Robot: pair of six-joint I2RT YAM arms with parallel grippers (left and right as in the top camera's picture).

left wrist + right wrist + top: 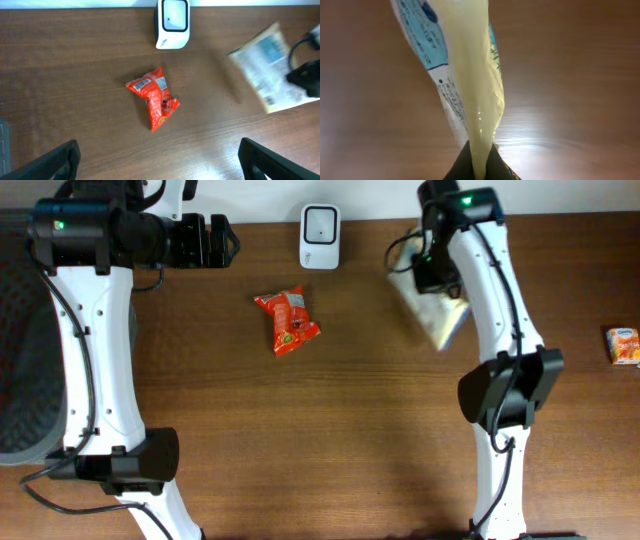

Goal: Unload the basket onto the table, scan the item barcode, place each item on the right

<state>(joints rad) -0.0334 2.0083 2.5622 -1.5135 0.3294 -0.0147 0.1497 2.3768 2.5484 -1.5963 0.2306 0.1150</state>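
Pickup looks done: right gripper (477, 162) clamps the pale packet (445, 325) right of the scanner (320, 223); left gripper (222, 242) gapes open. Next, its barcode must face the scanner.

A brown wood-grain table (300, 430) runs to a white surface (265, 200) beyond its far edge.

The pale packet (267, 67) is looking smeared in the left wrist view, so its print is not readable, and the right edge is cutting it off. From overhead the right arm (490, 290) is covering part of it. In the right wrist view it is running out at the top, and the right claw (477, 167) is showing only dark tips at the bottom edge. The small orange box (624, 345) is being clipped by the overhead edge.
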